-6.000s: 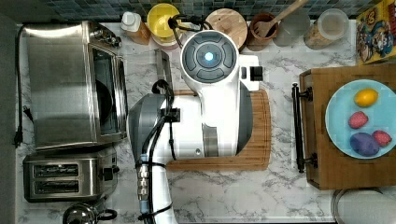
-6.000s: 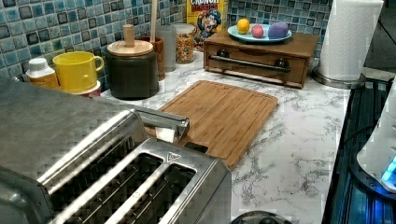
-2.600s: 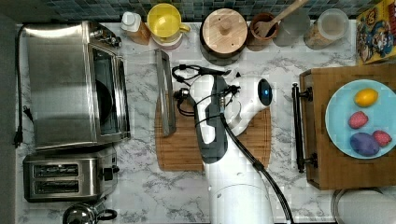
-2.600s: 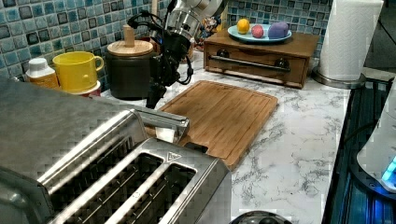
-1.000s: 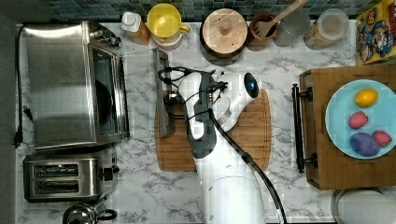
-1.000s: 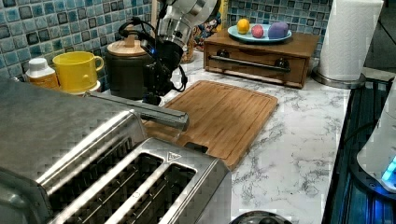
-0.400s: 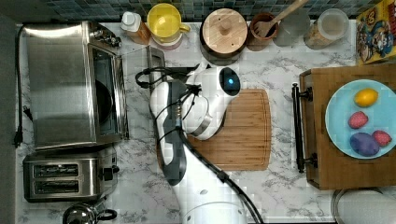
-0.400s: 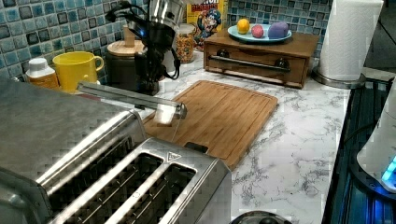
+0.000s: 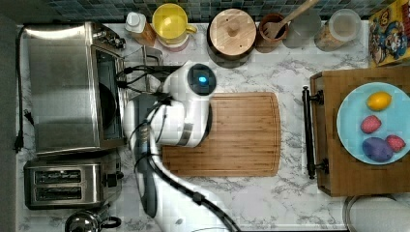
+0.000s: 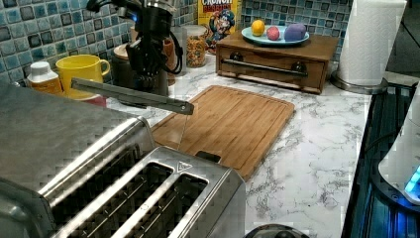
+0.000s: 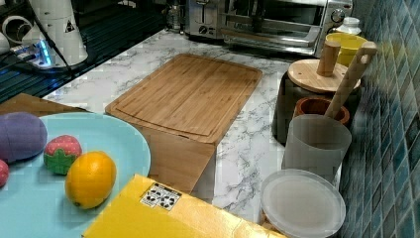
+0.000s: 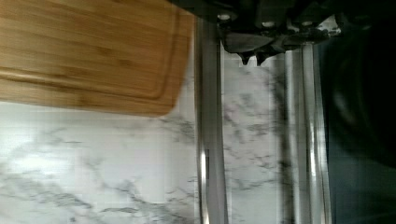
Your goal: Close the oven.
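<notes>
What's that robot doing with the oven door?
The robot arm is closing the big silver oven on the kitchen counter. Its claw is up against the glass door, just behind the long metal handle. The door is only partly up: in the left view the handle hangs in the air above the counter, so the oven is not yet shut. The wooden cutting board sits beside it, and the small toaster stands next to the oven.
</notes>
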Available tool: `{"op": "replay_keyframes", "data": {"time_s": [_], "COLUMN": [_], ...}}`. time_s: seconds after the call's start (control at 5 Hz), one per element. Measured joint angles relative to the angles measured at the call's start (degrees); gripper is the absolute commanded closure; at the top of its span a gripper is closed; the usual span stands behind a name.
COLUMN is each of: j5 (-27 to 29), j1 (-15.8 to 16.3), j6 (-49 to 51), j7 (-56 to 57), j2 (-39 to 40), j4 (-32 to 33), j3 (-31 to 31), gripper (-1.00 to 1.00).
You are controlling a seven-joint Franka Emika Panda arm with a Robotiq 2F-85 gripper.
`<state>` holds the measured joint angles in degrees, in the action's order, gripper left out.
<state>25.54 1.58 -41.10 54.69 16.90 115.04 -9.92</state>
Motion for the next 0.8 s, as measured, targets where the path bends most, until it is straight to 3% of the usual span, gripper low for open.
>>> {"op": "replay_keyframes", "data": {"time_s": [0.2,0.8], "j5": [-12.67,-18.35], "j1": [3.72,7.05], "j6": [1.57,3.75], "j7": [-15.36,-23.3], "j2": [0.34,0.1], "j4": [-2.52,-6.15], "j3": [0.84,-0.01], "gripper": [1.0,1.0]}}
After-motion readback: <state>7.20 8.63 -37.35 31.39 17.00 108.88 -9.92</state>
